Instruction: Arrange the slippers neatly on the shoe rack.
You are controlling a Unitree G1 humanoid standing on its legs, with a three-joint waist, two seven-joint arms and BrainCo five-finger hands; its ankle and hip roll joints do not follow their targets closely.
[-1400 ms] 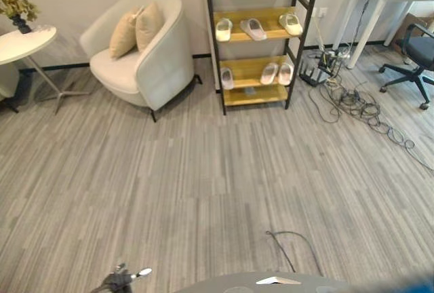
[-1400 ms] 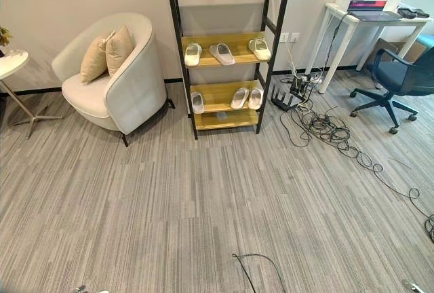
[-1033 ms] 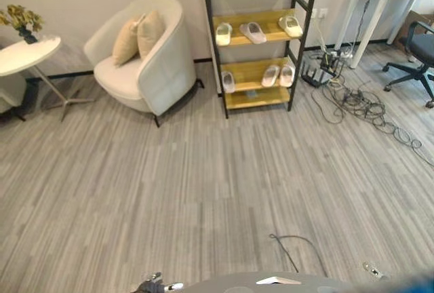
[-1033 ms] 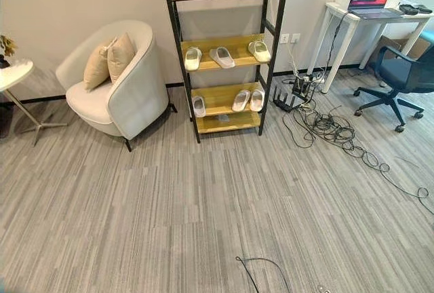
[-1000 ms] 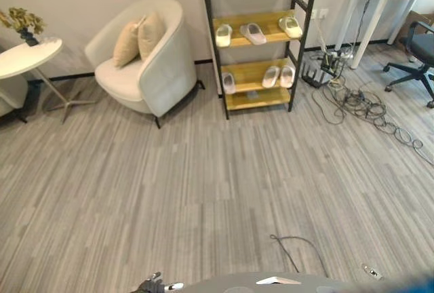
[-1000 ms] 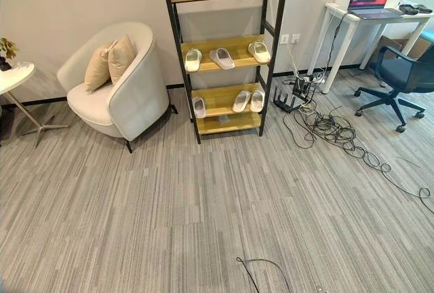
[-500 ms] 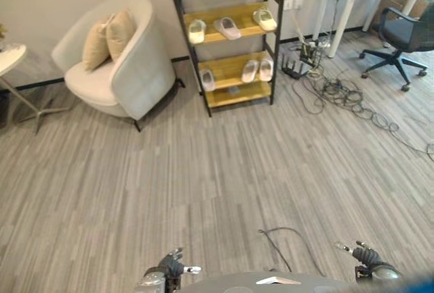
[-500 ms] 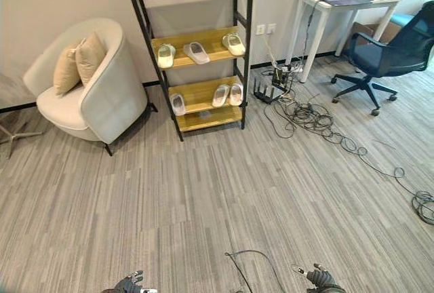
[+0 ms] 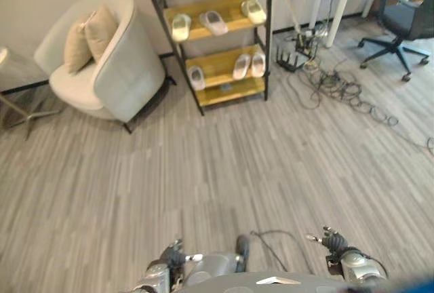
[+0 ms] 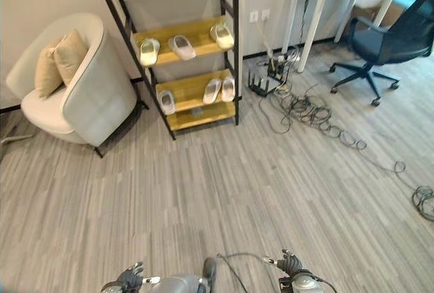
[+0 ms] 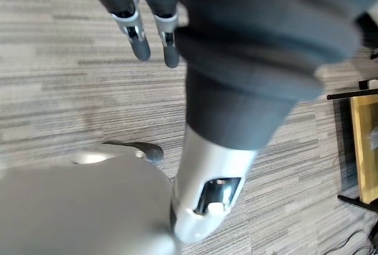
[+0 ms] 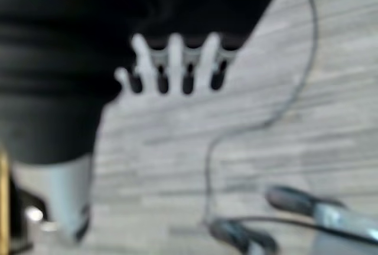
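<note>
Six pale slippers sit on the shoe rack, three on its middle shelf and three on the lower one, far ahead of the fingers across the grey floor. Both hands hang low, well apart from the rack: the left hand and the right hand hold nothing, fingers relaxed and released. An armchair stands beside the rack.

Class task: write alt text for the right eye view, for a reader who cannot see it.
A black-framed shoe rack with wooden shelves holds six pale slippers, three on each of two shelves. A cream armchair stands beside it. Both hands, the left hand and right hand, hang empty near the floor.
</note>
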